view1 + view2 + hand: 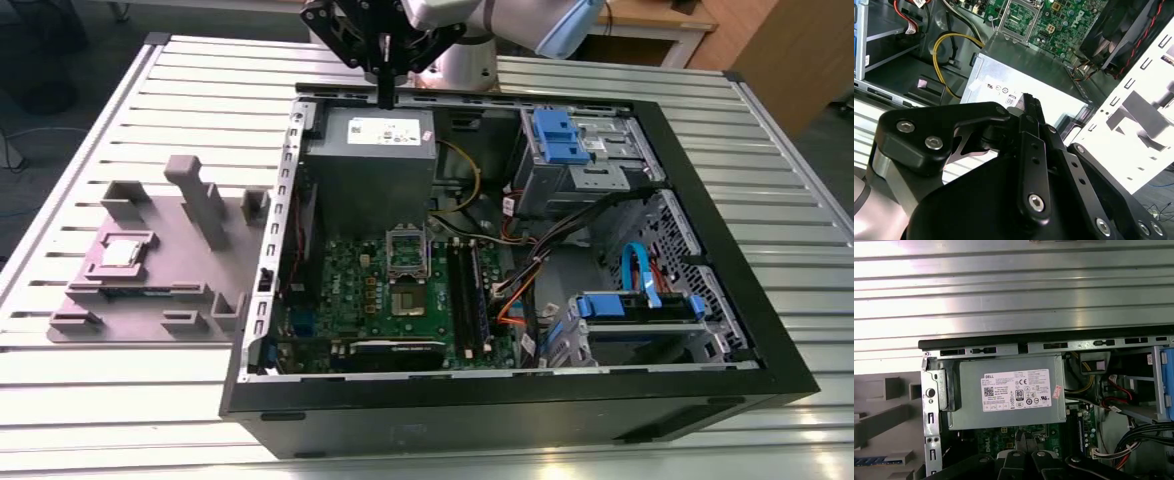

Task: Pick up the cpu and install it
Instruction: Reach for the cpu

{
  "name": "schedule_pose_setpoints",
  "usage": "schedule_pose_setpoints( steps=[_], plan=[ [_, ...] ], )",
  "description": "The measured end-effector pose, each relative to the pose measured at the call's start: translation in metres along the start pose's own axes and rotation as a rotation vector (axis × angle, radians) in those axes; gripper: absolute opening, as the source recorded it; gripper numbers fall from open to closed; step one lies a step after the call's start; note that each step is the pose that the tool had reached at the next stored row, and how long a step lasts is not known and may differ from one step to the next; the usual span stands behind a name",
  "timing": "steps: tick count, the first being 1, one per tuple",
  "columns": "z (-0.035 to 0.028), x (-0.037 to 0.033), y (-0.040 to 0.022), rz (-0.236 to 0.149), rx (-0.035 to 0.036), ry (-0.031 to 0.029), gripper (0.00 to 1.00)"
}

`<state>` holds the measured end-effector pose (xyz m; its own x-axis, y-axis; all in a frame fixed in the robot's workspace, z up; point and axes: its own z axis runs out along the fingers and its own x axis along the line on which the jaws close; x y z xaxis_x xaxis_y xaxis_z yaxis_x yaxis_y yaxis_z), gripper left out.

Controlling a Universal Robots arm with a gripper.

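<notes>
The cpu [124, 250], a small pale silvery square, lies in a recess of the grey holder block [160, 290] on the table, at the exterior view's left of the open computer case. My gripper [386, 95] hangs far from it, above the back edge of the grey power supply box [370, 160], fingers pressed together with nothing between them. In both wrist views the shut fingers [1030, 107] [1021, 442] point down over that box. The motherboard's socket [404, 245] sits with its metal frame [1016, 17] on the green board.
The black case wall [534, 395] rings the motherboard [387, 300], RAM slots and cables. Blue drive bays [561, 135] stand at the exterior view's right. Upright posts [200, 205] rise from the holder block. The slatted metal table [160, 90] surrounds everything.
</notes>
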<state>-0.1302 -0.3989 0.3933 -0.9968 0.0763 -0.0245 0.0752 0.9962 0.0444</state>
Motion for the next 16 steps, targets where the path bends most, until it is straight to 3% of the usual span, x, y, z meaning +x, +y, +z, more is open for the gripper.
schedule_pose_setpoints(
  steps=[16],
  plan=[
    [-0.0004, 0.0139, -0.0011, 0.0, 0.0, 0.0, 0.11]
  ],
)
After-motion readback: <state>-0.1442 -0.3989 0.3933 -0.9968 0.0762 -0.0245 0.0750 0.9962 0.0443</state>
